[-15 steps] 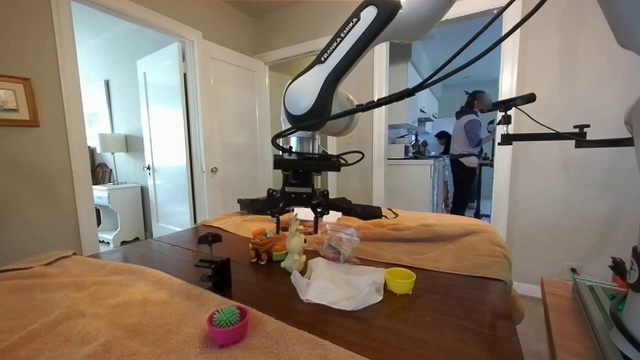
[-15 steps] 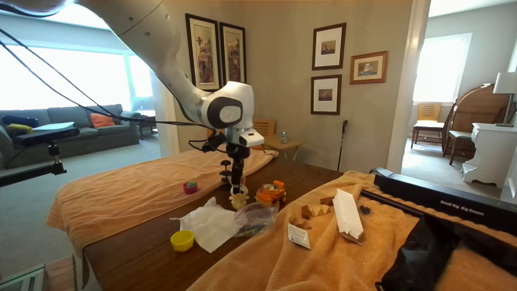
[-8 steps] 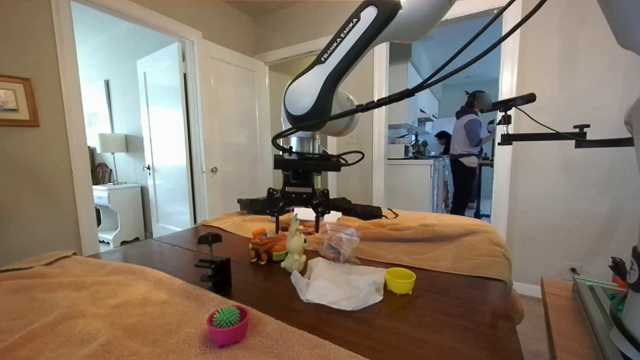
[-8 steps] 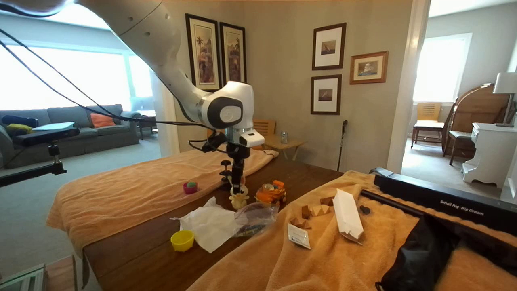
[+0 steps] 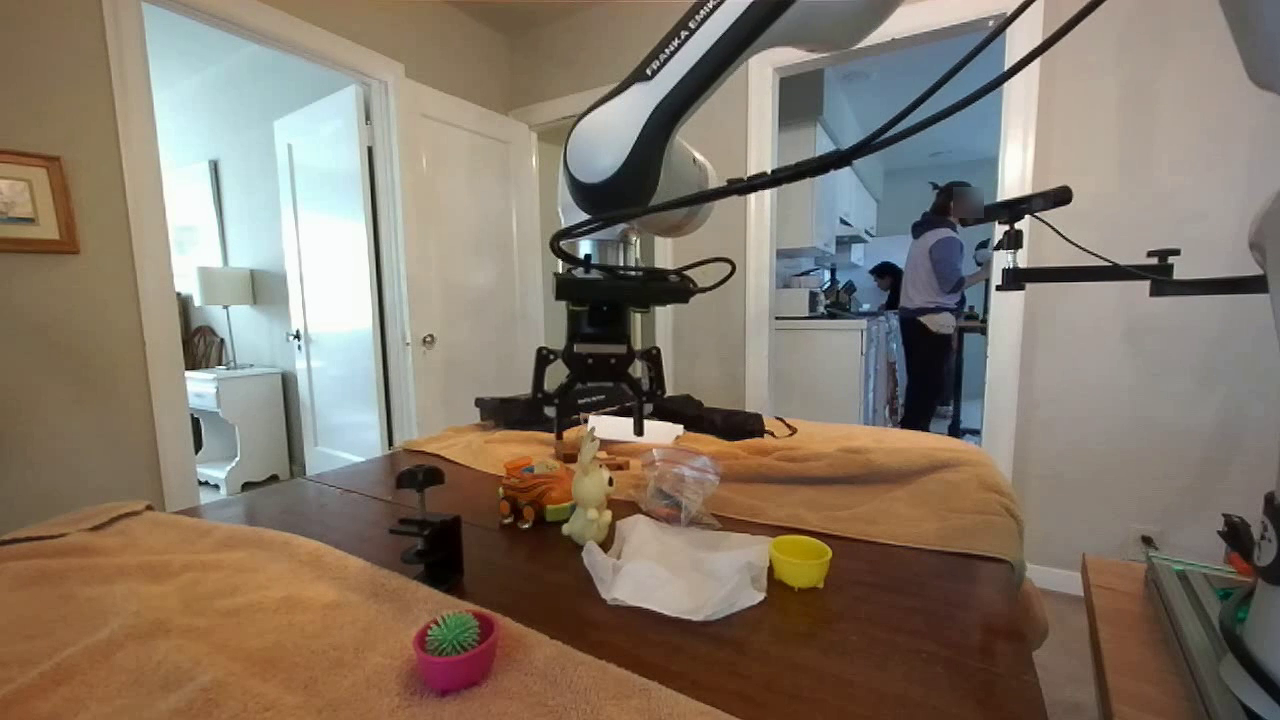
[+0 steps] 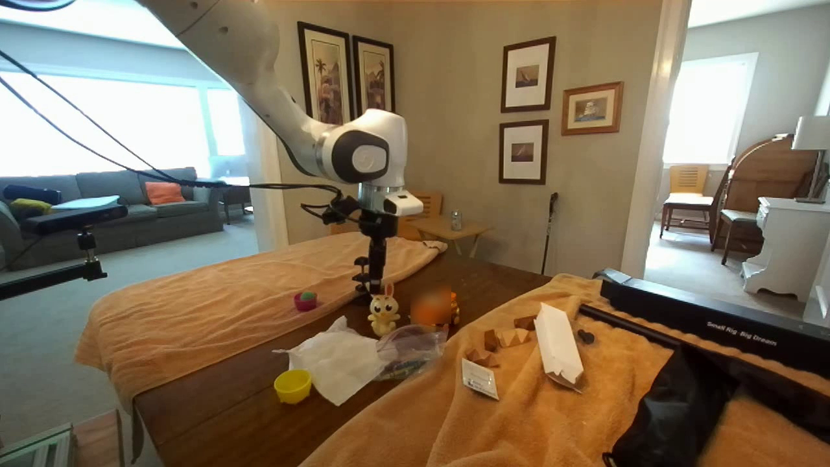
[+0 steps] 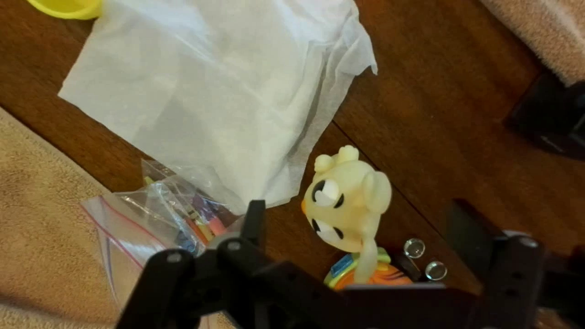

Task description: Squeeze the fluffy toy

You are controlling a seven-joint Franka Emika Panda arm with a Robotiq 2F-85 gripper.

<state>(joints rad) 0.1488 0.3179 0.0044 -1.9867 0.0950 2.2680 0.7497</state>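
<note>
Brown between two orange towels (image 5: 850,490), the table (image 5: 900,630) carries the rabbit (image 5: 590,500), which stands upright on the wood, pale yellow, ears up and eyes wide. The tool (image 5: 599,442) hangs over it, pointing down, its two fingers (image 7: 254,221) spread well apart. In both exterior views their ends come about level with the ears; in the wrist view I see the rabbit's head between them, with wood showing on either side. Up above is the arm (image 6: 272,123), with black cables (image 5: 780,177) strung along it.

Close by the rabbit there's an orange truck (image 5: 535,495). In an exterior view a strip of wood shows between the two, though part of the truck is blurred. White paper (image 5: 690,570) lies creased just beside the rabbit too, and a clear bag (image 5: 683,480) of coloured bits (image 7: 214,225) rests against it. A yellow cup (image 5: 800,562) sits at the paper's end away from the rabbit. The black clamp (image 5: 440,550) stands farther off, near the towel that carries a pink cup (image 5: 460,672), and inside that cup is a spiky green ball (image 5: 453,633).

On the opposite towel I can make out brown blocks (image 6: 509,338), a white box (image 6: 557,344), a small packet (image 6: 480,377), a black sack (image 6: 668,415) and a long black box (image 6: 681,314) with white lettering. Through a doorway (image 5: 762,300), a person (image 5: 928,280) stands side-on.
</note>
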